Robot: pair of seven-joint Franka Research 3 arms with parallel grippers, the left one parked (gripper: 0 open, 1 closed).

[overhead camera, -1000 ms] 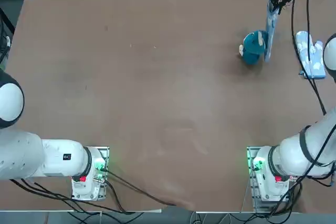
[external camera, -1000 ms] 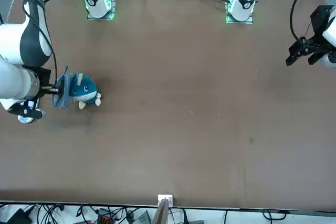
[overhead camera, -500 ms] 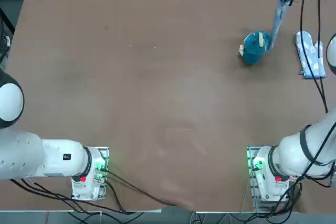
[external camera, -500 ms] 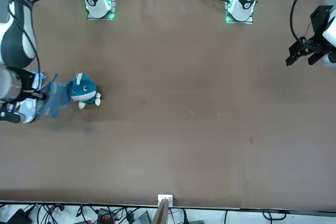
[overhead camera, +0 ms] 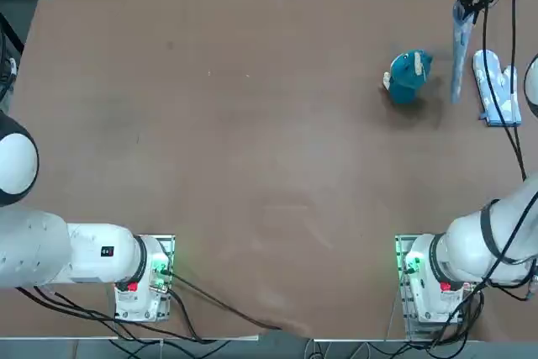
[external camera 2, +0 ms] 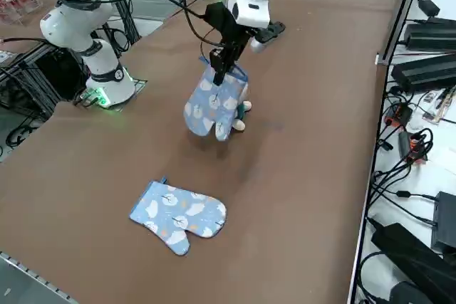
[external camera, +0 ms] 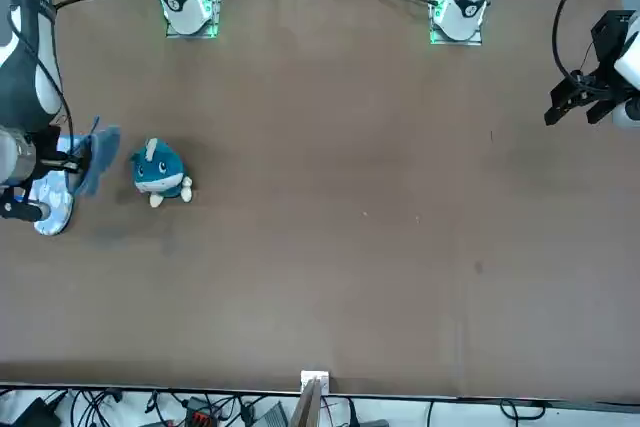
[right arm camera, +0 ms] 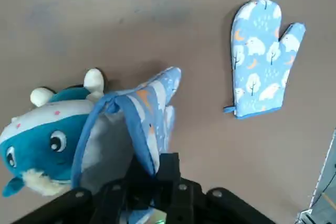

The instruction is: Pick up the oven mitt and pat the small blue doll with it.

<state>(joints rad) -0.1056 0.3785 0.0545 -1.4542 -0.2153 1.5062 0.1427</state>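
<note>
Mitt in hand, the patting step is under way.

Nearest the right-side camera, a second mitt (external camera 2: pixel 178 215) lies flat and untouched on the table (external camera 2: pixel 299 176). Beyond it, the right gripper (external camera 2: pixel 219 70) is clamped on the cuff of the oven mitt (external camera 2: pixel 214 107), which hangs clear of the tabletop just beside the small blue doll (overhead camera: pixel 408 76), apparently not touching it. The next move likely calls for swinging the mitt gently onto the upright doll without toppling it. No containers are in view.
</note>
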